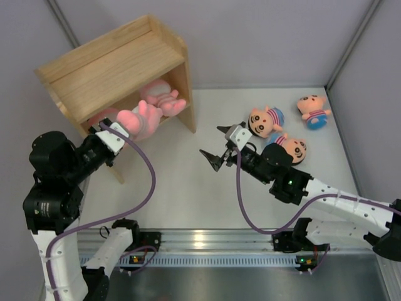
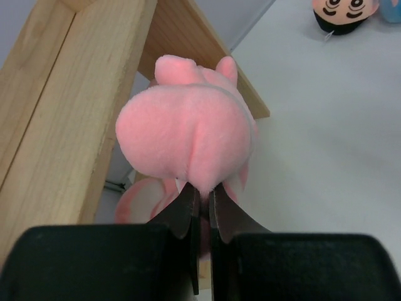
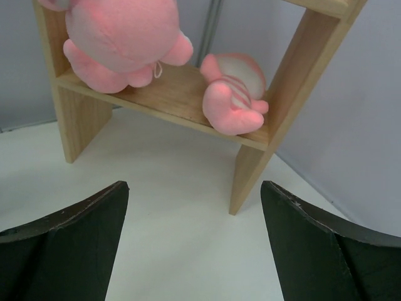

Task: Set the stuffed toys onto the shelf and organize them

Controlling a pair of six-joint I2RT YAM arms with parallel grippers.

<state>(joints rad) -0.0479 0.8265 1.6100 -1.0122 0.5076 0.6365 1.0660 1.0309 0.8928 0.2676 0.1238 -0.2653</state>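
Note:
The wooden shelf [image 1: 113,63] [image 2: 56,138] [image 3: 172,94] stands at the back left. My left gripper [image 1: 121,130] [image 2: 203,189] is shut on a pink stuffed toy [image 1: 141,119] [image 2: 188,135] [image 3: 119,37], pinching its fabric and holding it at the front of the lower tier. A second pink striped toy [image 1: 163,99] [image 3: 235,94] lies on that tier's right end. Part of a third pink toy [image 1: 100,118] [image 2: 135,200] shows to the left of the held one. My right gripper [image 1: 212,142] [image 3: 194,185] hangs open and empty over the table, facing the shelf.
Three peach-headed dolls lie on the table at the right: one [image 1: 266,120] [image 2: 341,15] beside my right wrist, one [image 1: 312,111] near the back corner, one [image 1: 290,148] partly under the right arm. Grey walls close in the back and right.

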